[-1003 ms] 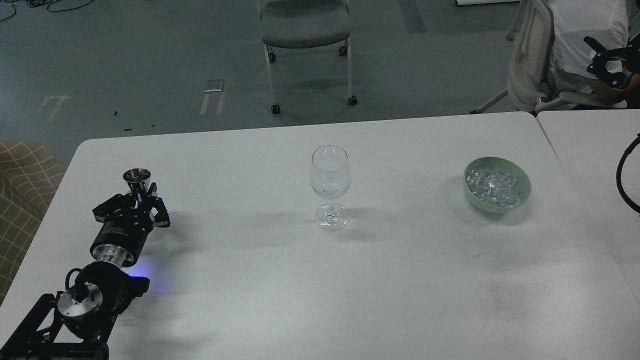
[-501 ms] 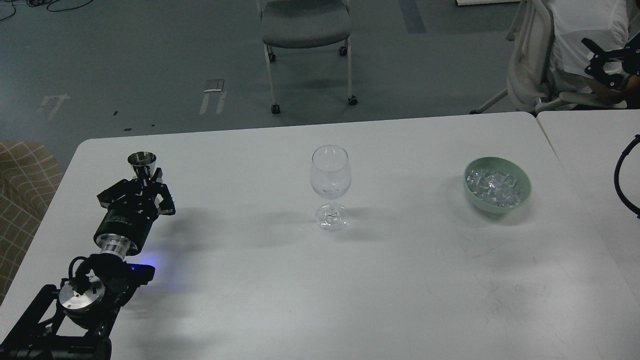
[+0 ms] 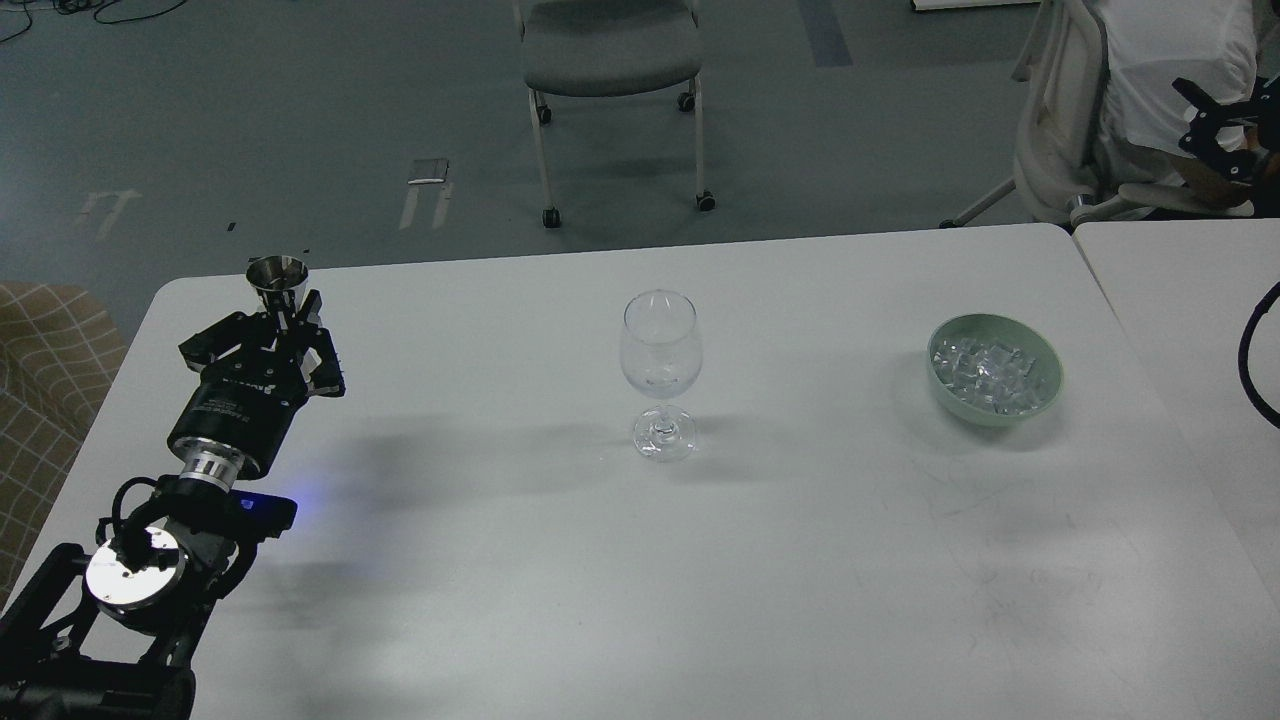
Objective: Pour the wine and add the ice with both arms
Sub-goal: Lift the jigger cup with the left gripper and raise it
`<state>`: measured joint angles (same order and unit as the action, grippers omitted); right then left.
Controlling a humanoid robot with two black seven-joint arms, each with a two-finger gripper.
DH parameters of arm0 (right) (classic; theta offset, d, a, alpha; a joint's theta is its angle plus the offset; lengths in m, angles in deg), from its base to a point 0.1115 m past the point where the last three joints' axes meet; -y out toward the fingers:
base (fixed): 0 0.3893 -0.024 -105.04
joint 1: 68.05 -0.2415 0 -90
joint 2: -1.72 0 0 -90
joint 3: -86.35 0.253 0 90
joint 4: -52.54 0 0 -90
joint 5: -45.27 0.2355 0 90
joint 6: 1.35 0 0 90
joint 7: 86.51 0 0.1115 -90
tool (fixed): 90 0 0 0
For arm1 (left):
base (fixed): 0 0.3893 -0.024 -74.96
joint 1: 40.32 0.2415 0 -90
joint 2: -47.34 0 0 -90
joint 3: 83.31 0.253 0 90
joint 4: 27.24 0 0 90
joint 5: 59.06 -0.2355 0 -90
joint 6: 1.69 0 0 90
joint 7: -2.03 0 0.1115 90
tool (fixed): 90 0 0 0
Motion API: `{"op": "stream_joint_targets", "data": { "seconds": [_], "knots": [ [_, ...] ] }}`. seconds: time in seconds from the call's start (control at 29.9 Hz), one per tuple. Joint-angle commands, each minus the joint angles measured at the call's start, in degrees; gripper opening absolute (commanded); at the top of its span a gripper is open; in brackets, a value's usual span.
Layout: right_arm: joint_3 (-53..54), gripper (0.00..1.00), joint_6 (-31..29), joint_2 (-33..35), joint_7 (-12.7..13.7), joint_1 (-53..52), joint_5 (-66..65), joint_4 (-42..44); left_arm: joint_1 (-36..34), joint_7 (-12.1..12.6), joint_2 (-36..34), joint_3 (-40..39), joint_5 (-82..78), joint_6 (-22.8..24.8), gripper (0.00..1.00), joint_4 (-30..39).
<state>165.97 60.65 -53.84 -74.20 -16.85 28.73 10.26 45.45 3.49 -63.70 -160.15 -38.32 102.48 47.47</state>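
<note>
My left gripper is shut on the stem of a small shiny metal measuring cup and holds it upright above the table's far left corner. A clear wine glass stands upright at the table's middle, well right of the cup. I cannot make out any wine in the cup or the glass. The ice is a heap of small clear cubes in a pale green bowl at the right. My right gripper is in view at the top right corner; a black cable loop shows at the right edge.
The white table meets a second white table at the right. Beyond the far edge stand a grey wheeled chair and a seated person.
My left gripper has risen and moved away from me with the metal cup, which stays upright. The glass and the bowl have not moved.
</note>
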Motion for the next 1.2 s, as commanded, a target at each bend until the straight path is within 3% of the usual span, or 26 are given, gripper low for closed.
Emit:
{"op": "stream_joint_targets", "data": {
  "seconds": [0.0, 0.3, 0.9, 1.17],
  "knots": [
    [-0.08, 1.0, 0.0, 0.28, 0.0, -0.14, 0.01, -0.17, -0.08, -0.49, 0.22, -0.06, 0.0, 0.42, 0.05, 0.17],
    [-0.17, 1.0, 0.0, 0.28, 0.26, -0.4, -0.07, -0.26, 0.09, -0.75, 0.04, 0.11, -0.09, 3.67, 0.04, 0.79],
    [-0.34, 1.0, 0.49, 3.0, 0.26, 1.71, 0.01, -3.07, -0.43, 0.12, 0.57, 0.2, -0.26, 3.67, 0.02, 1.22],
    [-0.34, 1.0, 0.58, 2.3, 0.09, 2.24, 0.01, -2.8, 0.36, 0.12, -0.05, 3.72, -0.26, 2.97, 0.02, 5.62]
  ]
}}
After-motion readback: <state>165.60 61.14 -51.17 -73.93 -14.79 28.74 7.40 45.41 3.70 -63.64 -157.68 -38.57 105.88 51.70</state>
